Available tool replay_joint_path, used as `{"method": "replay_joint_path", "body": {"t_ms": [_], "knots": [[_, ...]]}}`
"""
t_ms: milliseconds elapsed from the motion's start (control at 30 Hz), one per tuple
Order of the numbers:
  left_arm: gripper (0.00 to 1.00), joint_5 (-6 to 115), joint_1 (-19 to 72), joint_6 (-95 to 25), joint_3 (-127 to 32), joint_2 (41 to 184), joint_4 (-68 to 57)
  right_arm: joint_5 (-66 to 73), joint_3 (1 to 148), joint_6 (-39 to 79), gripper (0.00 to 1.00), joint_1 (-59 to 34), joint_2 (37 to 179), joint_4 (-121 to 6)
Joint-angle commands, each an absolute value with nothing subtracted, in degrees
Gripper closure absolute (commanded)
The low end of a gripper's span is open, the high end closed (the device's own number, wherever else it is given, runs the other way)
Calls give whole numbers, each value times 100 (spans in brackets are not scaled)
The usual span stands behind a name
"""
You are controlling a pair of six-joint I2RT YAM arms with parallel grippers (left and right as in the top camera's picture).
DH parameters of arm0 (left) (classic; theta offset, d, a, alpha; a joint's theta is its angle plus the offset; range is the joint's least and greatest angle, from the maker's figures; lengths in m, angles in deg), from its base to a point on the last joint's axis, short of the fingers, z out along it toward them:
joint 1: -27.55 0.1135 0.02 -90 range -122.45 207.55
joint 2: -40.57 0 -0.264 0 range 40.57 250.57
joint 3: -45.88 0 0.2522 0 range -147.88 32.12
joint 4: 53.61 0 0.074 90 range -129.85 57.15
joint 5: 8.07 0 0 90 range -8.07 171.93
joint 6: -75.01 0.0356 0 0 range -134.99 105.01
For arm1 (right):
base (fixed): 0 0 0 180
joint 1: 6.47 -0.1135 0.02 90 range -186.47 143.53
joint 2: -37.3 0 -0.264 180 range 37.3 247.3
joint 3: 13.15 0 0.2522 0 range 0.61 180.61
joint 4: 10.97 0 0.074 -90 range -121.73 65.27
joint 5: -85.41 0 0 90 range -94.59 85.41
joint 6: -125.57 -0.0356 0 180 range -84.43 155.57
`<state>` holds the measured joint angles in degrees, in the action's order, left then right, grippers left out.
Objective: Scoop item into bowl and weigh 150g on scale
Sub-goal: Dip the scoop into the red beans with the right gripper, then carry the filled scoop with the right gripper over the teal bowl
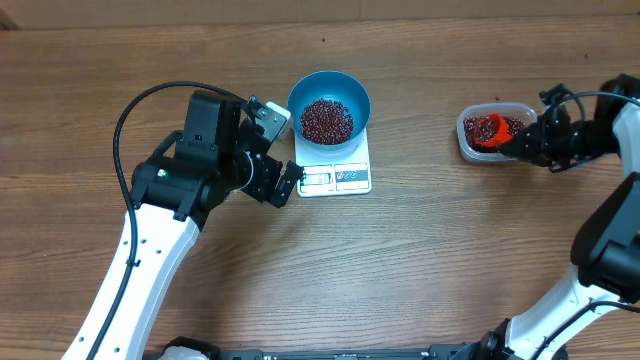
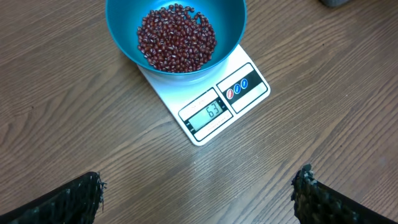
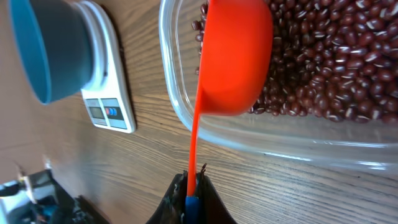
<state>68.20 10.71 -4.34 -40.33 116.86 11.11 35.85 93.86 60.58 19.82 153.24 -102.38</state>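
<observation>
The blue bowl [image 1: 329, 92] stands on the white scale [image 1: 336, 178] and holds a heap of red-brown beans [image 1: 327, 120]. The scale's display [image 2: 214, 112] reads 63. My left gripper [image 1: 283, 148] hovers just left of the scale, open and empty, with its fingertips [image 2: 87, 193] spread wide. More beans [image 3: 336, 62] fill a clear tub [image 1: 464, 140] at the right. My right gripper [image 3: 193, 186] is shut on the thin handle of an orange scoop [image 3: 236, 56], whose cup sits over the tub's left end [image 1: 487, 130]. Only the cup's underside shows in the right wrist view.
Bare wooden table [image 1: 420, 260] surrounds the scale and the tub. The tub's clear rim [image 3: 186, 118] lies between the scoop cup and my right gripper. The bowl [image 3: 56, 50] and scale [image 3: 109, 93] stand some way left of the tub.
</observation>
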Motion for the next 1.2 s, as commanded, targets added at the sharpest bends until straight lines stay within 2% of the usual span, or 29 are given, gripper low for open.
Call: {"method": "replay_joint_path", "body": {"t_ms": [0,300,600,1167], "knots": [[0,6793,1092,-495,-4035,11719,1089,4213,9356,6388,96,2244,15337,-10323],[0,6793,1092,-495,-4035,11719,1089,4984,9356,6771,96,2598,15337,-10764],[0,6793,1092,-495,-4035,11719,1089,6007,9356,7512,96,2290,15337,-11370],[0,6793,1090,-495,-4035,11719,1089,6733,9362,7184,96,69,15337,-10935]]}}
